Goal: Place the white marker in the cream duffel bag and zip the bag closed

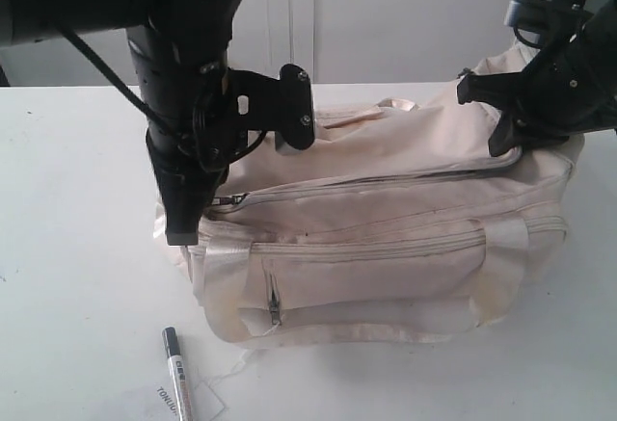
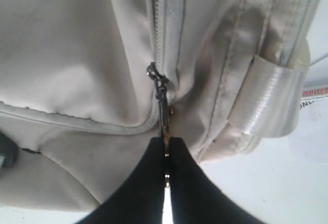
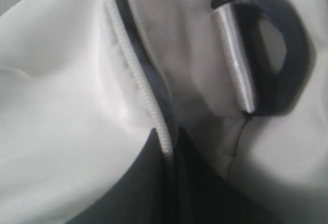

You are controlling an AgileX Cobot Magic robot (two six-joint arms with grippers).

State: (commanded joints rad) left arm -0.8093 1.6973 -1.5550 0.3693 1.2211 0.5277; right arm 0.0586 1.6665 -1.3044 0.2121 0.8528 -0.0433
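The cream duffel bag (image 1: 386, 238) lies on the white table. The white marker (image 1: 178, 373) rests on the table in front of the bag's left end, outside the bag, black cap pointing toward the bag. My left gripper (image 1: 181, 233) is at the bag's left end, shut on the zipper pull (image 2: 162, 101), which runs between the fingertips (image 2: 154, 172). My right gripper (image 1: 506, 146) is at the bag's right end. It is shut on the bag's zip edge (image 3: 138, 75), beside a dark grey cord loop (image 3: 287, 55).
A flat white paper tag (image 1: 164, 404) lies under the marker near the table's front edge. The bag's shiny webbing handle (image 2: 271, 101) and its front zip pocket (image 1: 366, 248) face the front. A white wall stands behind the table.
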